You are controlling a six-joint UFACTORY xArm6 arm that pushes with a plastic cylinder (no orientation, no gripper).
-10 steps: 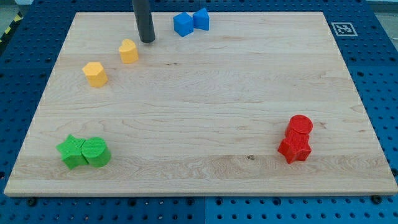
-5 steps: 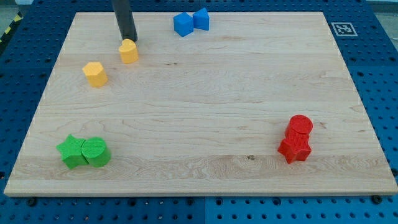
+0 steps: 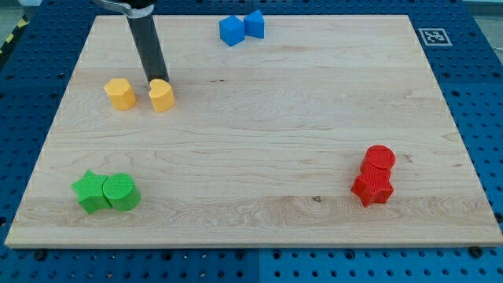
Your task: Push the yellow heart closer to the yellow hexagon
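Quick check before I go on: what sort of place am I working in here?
Most likely a robotics lab bench. A wooden board lies on a blue perforated table, a printed marker tag sits at the board's corner, and small coloured blocks are scattered on it, my tip against the yellow heart.

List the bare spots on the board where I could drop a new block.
The middle is bare, between the yellow heart and the red blocks. So is the bottom edge between the green blocks and the reds. Crowded: top left, where my tip touches the heart beside the yellow hexagon.
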